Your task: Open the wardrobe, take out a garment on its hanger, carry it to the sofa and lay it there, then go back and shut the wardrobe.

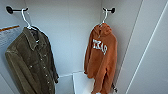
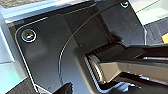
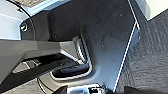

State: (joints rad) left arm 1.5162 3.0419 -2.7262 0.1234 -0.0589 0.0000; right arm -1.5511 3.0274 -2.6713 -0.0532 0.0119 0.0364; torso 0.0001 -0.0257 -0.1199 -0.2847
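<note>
Under me I see dark grey carpet (image 3: 150, 55) with a fine ribbed weave, and in the left wrist view a small yellow patch (image 2: 165, 38) on it. Ahead, a dark olive jacket (image 1: 30, 62) hangs from a black peg (image 1: 10, 10), beside a pale notice (image 1: 8, 35) with an orange strip. The light is even and soft.

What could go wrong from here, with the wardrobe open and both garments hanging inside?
1. The rust-orange hoodie hangs by a thin white hanger hooked over a short peg; pulling outward instead of lifting could jam the hook or drop the garment.
2. The hoodie's hem drapes over a white shelf low in the wardrobe and might drag or catch there.
3. An olive jacket hangs on the other peg; reaching for it would take the wrong garment.
</note>
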